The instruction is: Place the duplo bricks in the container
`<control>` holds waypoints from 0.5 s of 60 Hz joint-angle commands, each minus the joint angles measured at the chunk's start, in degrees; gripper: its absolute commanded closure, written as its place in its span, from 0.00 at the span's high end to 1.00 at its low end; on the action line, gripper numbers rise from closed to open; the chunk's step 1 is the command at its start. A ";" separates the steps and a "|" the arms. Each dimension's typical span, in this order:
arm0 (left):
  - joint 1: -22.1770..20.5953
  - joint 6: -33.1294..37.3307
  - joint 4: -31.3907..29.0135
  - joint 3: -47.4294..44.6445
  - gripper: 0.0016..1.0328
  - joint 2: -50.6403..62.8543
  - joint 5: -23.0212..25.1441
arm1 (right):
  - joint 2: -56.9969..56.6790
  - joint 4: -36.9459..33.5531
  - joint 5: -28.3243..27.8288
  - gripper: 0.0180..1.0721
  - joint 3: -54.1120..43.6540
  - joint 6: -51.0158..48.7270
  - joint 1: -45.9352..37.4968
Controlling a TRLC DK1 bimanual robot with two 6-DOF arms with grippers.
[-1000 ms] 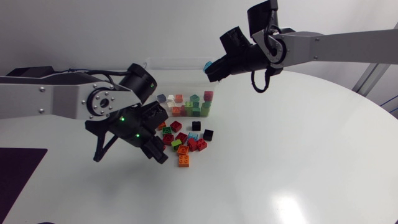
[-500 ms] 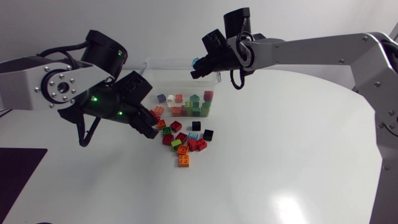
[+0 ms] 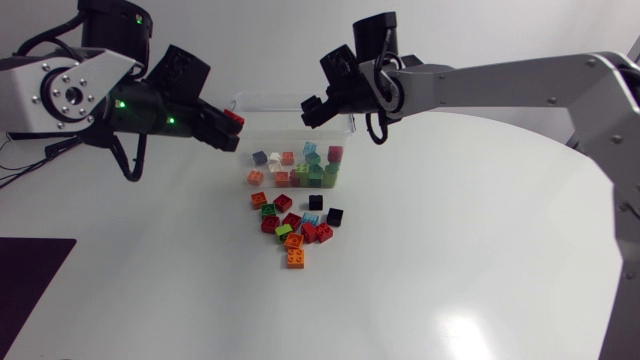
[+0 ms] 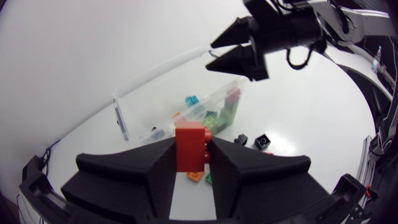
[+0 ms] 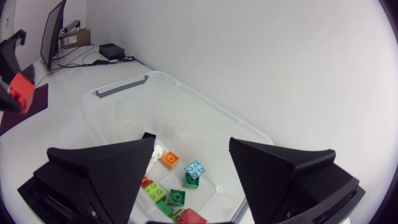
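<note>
The red brick [image 4: 191, 144] is sitting between the left gripper's [image 4: 192, 153] fingers, both pressing on its sides in a firm clamp. It is hanging in the air just beside the container [image 3: 268, 98], on the left arm's side. Whether it is already over the rim or just short of it is hard to tell from above. The step in hand, as I judge it, is the carry and drop. To do it well, the arm should be bringing the brick fully past the wall before the fingers part, and letting go low so it is not bouncing out. The right gripper [image 5: 191, 143] is hovering over the box, fingers wide apart with nothing in them — the left should be keeping clear of it. More bricks [image 3: 297, 228] are waiting on the table.
</note>
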 commanded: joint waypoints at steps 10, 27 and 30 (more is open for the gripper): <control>1.36 -3.60 4.53 8.01 0.26 7.53 1.74 | -13.15 -0.44 -3.35 0.93 -13.73 0.63 -2.51; 1.18 -6.50 6.63 16.36 0.27 17.02 2.70 | -21.94 -0.62 -7.66 0.93 -30.43 -1.47 -4.09; 1.27 -6.59 6.63 17.59 0.27 18.25 2.70 | -22.47 -1.06 -8.36 0.93 -32.45 -2.44 -4.09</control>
